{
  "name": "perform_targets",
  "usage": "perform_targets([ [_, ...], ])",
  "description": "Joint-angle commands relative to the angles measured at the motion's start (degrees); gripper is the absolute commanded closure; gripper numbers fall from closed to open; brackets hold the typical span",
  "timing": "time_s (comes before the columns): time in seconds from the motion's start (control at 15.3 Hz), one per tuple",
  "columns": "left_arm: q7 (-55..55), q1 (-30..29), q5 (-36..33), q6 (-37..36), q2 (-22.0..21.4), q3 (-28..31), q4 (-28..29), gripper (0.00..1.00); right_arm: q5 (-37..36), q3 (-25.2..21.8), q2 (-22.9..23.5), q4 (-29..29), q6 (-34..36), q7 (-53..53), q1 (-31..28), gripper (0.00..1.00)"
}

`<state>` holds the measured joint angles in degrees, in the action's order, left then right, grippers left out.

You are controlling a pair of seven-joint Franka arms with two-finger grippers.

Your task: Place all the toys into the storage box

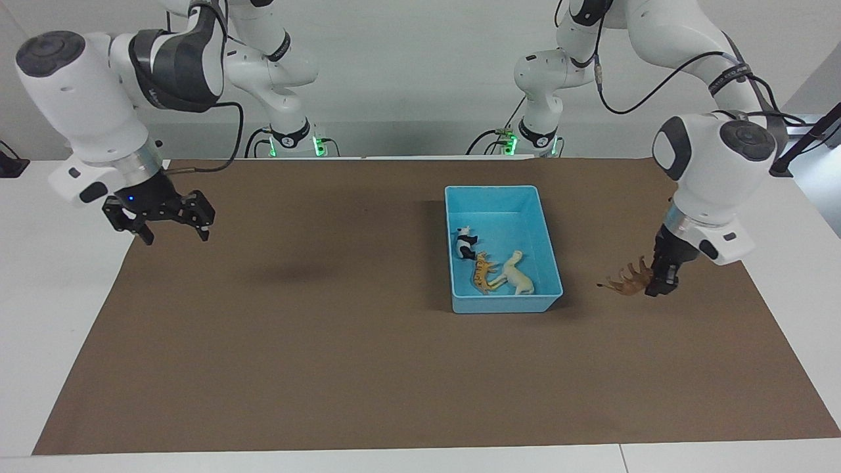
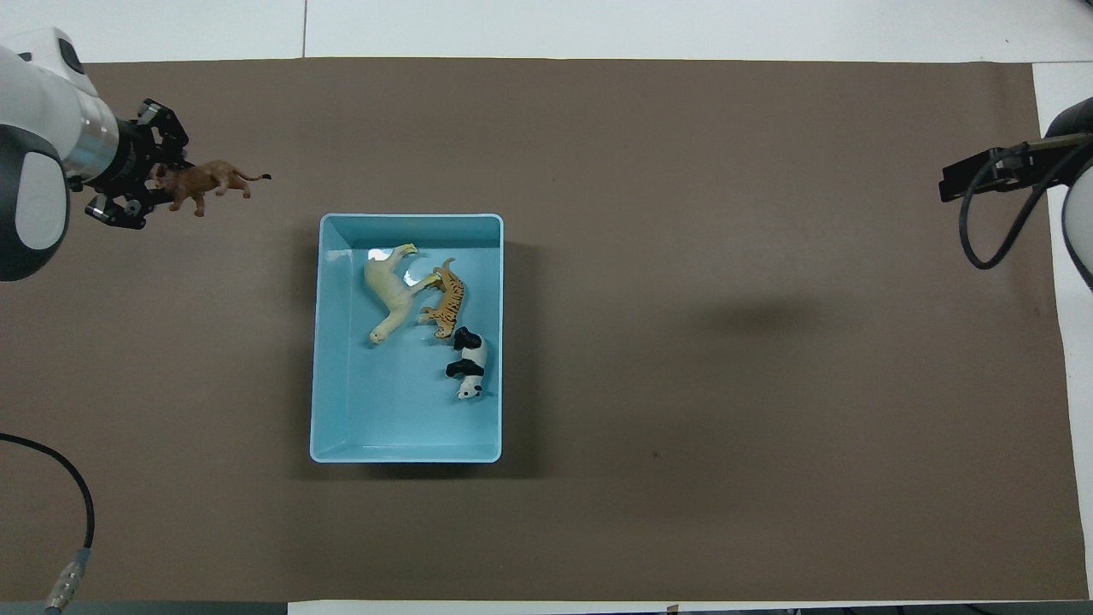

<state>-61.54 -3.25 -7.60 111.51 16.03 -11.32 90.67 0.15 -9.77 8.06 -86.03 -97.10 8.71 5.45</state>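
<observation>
The light blue storage box (image 1: 506, 303) stands on the brown mat, toward the left arm's end. In it lie the panda (image 1: 466, 244), the tiger (image 1: 483, 272) and the cream horse (image 1: 516, 274), close together. In the overhead view the box (image 2: 401, 410) holds the horse (image 2: 388, 290), tiger (image 2: 446, 299) and panda (image 2: 470, 367). My left gripper (image 1: 660, 289) is shut on the brown lion (image 1: 627, 279) by its head end, raised well over the mat beside the box; both show in the overhead view, gripper (image 2: 162, 179) and lion (image 2: 209, 181). My right gripper (image 1: 167, 220) is open and empty, raised over the mat's edge.
The brown mat (image 1: 328, 341) covers most of the white table (image 1: 39, 315). A cable (image 2: 73, 504) hangs near the left arm's side of the overhead view.
</observation>
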Motion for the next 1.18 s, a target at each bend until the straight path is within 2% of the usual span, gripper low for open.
perform_targets([
  [0.0,3.5,7.6,-0.7,-5.0,-2.9,0.5,1.8,1.0,-0.9,0.5,-4.3,-0.7,5.2,0.9,-0.8,0.0],
  [0.2,6.2,15.1,1.3,-3.9,-5.6,0.1,7.8,1.0,-0.9,0.2,-7.9,-0.9,11.0,1.0,-1.4,0.0],
  [0.46,19.3,18.2,6.0,0.3,-7.7,0.1,12.9,1.0,-1.1,0.7,-10.4,-2.0,15.0,1.4,-3.3,0.0],
  [0.52,22.5,18.2,6.1,0.5,-7.9,0.1,13.4,0.81,-1.1,0.9,-10.6,-2.6,15.4,1.5,-3.9,0.0],
  [0.65,26.9,18.2,6.1,1.6,-8.0,0.2,14.0,0.0,-1.1,1.1,-11.2,-3.4,15.4,1.4,-4.0,0.0],
  [0.85,29.0,17.1,6.0,7.3,-7.5,0.4,13.7,0.0,-1.1,1.4,-11.6,-3.5,15.5,1.4,-4.0,0.0],
  [1.11,43.0,7.9,5.9,1.0,-9.5,0.9,10.4,0.0,-1.3,1.9,-13.2,-5.2,14.9,0.9,-4.0,0.0],
])
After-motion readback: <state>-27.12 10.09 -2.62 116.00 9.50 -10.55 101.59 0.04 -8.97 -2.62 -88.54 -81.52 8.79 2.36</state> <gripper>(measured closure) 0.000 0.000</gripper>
